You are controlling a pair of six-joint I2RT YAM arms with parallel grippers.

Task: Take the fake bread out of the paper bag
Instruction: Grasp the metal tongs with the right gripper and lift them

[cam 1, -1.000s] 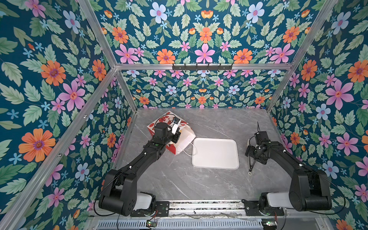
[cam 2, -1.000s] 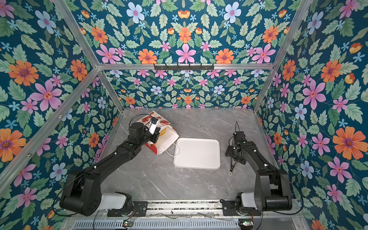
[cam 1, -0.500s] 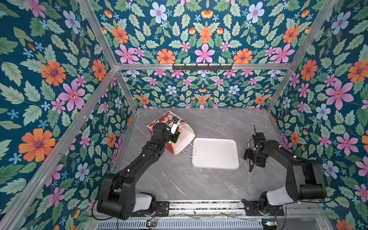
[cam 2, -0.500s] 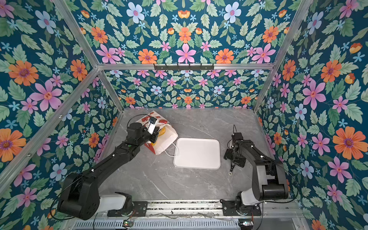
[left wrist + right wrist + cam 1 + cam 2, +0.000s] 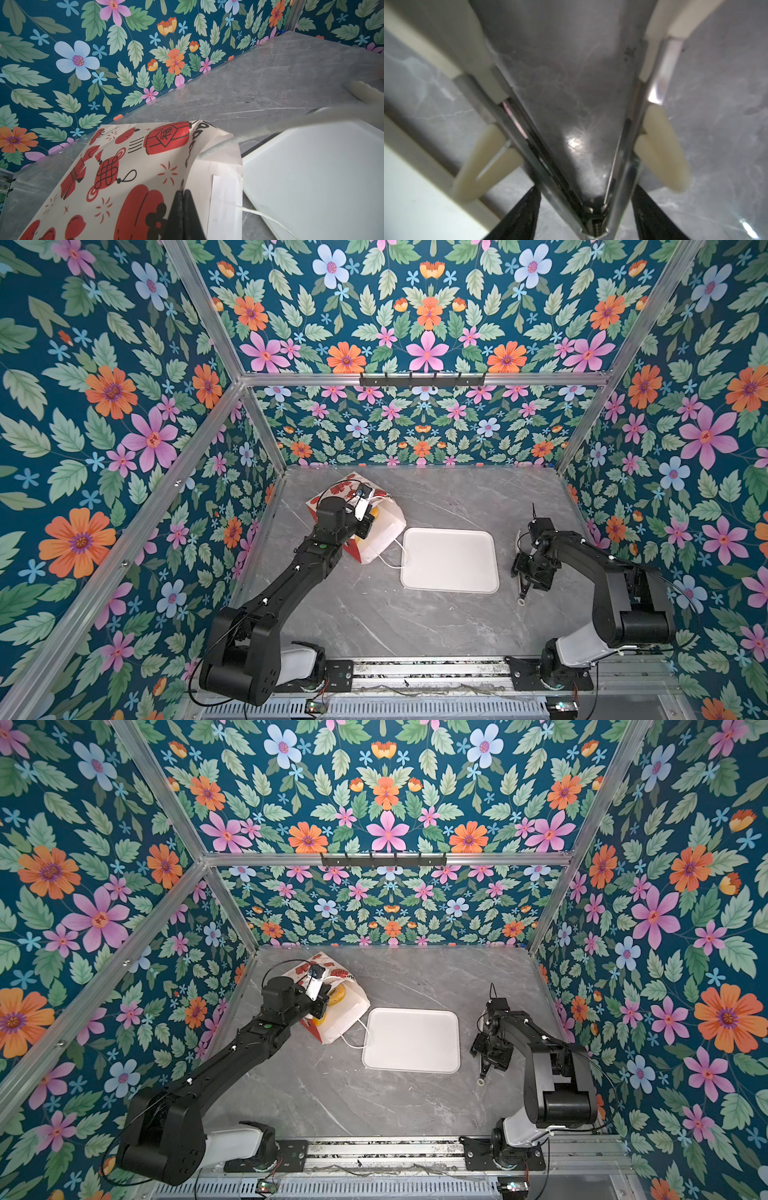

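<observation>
- A grey marbled table (image 5: 415, 626) carries everything.
- A white tray (image 5: 451, 560) lies flat near the table's middle.
- The paper bag (image 5: 386, 526) rests just left of the tray, mouth turned toward it.

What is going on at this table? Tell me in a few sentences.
The left gripper is shut on the rim of the paper bag, whose mouth opens towards the white tray. A ring doughnut shows inside the bag, and no bread is out yet. The right gripper is closing on metal tongs on the tray's other side, away from the bag.
</observation>
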